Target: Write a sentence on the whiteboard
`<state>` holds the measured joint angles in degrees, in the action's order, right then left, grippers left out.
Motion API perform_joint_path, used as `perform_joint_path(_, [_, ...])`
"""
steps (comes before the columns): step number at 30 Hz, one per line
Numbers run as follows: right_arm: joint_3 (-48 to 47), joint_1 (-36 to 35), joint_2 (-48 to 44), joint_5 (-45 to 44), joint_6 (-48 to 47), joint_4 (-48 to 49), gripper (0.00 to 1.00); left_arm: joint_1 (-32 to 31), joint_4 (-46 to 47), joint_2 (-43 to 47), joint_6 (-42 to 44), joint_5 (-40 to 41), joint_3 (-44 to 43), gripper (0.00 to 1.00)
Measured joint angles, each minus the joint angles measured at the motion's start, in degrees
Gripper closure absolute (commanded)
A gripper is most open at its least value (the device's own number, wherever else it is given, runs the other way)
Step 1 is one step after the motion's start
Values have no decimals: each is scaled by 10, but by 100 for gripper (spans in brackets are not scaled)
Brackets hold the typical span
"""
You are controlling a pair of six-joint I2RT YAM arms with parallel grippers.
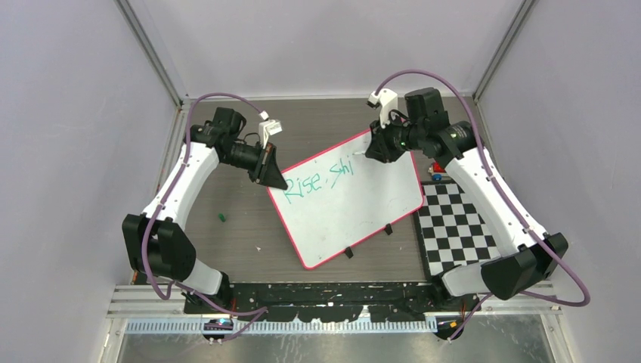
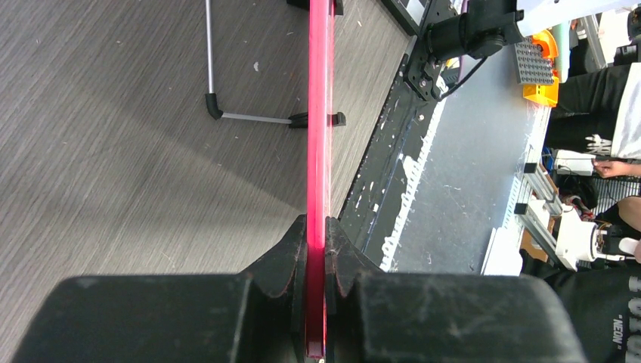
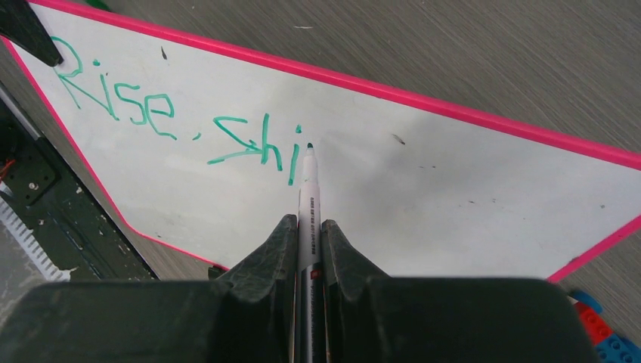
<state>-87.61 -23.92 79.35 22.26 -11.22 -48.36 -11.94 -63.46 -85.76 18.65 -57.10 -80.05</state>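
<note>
The whiteboard (image 1: 355, 208) lies tilted on the table, white with a pink-red rim and black clips on its near edge. The sentence (image 1: 321, 178) reads "Rise, shi" in teal-green; it also shows in the right wrist view (image 3: 174, 128). My left gripper (image 1: 270, 175) is shut on the board's left corner; the left wrist view shows its jaws clamped on the pink rim (image 2: 318, 151), the gripper (image 2: 317, 234) edge-on to it. My right gripper (image 3: 308, 227) is shut on a white marker (image 3: 308, 204) whose green tip sits at the board just right of the "i". In the top view this gripper (image 1: 376, 151) is over the board's far corner.
A black-and-white checkerboard mat (image 1: 457, 227) lies right of the board. Coloured bricks (image 1: 436, 168) sit by its far edge, also in the right wrist view (image 3: 605, 333). A small green cap (image 1: 221, 217) lies on the table left of the board. A wire stand (image 2: 249, 113) props the board.
</note>
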Motion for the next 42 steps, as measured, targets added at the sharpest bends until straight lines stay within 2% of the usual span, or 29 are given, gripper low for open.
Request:
perform_joint_path(20, [15, 13, 16, 4, -5, 3, 100, 0, 0, 0, -2, 0, 0, 100])
perform_joint_path(33, [65, 13, -2, 16, -6, 0, 100, 1, 0, 0, -2, 1, 0, 100])
perform_joint_path(42, [48, 13, 5, 12, -2, -3, 100, 0, 0, 0, -2, 1, 0, 100])
